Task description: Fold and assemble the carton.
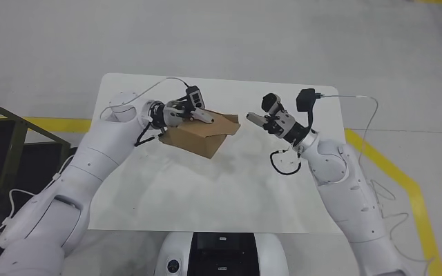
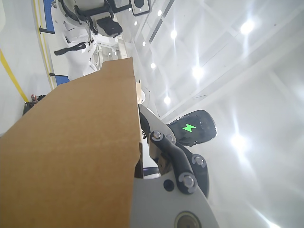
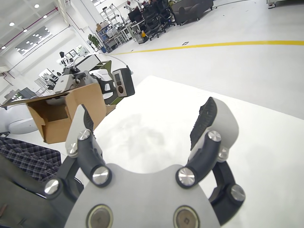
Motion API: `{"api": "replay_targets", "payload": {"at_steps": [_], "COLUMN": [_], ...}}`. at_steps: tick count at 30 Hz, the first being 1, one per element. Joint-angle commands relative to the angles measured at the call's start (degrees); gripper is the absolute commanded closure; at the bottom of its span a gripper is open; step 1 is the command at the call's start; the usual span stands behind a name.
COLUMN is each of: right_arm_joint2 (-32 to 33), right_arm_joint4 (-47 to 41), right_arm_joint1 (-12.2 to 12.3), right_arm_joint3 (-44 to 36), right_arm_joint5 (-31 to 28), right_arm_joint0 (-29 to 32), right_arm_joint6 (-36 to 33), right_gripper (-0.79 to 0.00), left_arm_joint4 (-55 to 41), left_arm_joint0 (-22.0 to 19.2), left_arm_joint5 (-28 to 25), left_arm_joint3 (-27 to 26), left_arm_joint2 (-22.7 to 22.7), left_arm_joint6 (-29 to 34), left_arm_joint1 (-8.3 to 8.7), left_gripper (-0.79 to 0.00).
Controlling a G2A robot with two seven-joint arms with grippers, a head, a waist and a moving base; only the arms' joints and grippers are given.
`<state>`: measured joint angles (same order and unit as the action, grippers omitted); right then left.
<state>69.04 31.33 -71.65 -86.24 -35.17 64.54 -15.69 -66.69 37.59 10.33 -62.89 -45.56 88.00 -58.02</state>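
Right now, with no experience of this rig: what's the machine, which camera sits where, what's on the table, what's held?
It is a two-armed robot at a white table. The top view looks down from a camera above the arms. The other two pictures come from a camera on each wrist, so each shows its own gripper up close. The one thing at the table is a brown carton, partly folded, with one end open. The left gripper is shut on the carton's upper edge; its wrist view looks along the cardboard toward the ceiling. The right gripper is open and empty, over bare table, apart from the carton.
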Motion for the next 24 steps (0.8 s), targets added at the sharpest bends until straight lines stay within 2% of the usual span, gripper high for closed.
{"api": "replay_targets", "payload": {"at_steps": [1,7,24], "right_arm_joint2": [-0.41,-2.41,-4.20], "right_arm_joint4": [0.03,0.29,-0.19], "right_arm_joint1": [-0.02,-0.16,0.14], "right_arm_joint3": [0.85,0.48,-2.99], "right_arm_joint5": [-0.34,-1.72,-3.33], "right_arm_joint0": [-0.54,-1.25,0.43], "right_arm_joint6": [-0.68,-2.31,-4.49], "right_gripper": [-0.785,-0.785,-0.785], "left_arm_joint4": [-0.65,-2.37,-5.80], "left_arm_joint0": [-0.28,-1.41,-5.53], "left_arm_joint5": [-0.12,-0.81,-3.58], "left_arm_joint3": [-0.36,-1.09,1.36], "left_arm_joint2": [0.91,4.04,10.98], "left_arm_joint6": [0.00,0.00,0.00], "left_arm_joint1": [0.51,1.40,1.80], "left_gripper": [0.000,0.000,0.000]}}
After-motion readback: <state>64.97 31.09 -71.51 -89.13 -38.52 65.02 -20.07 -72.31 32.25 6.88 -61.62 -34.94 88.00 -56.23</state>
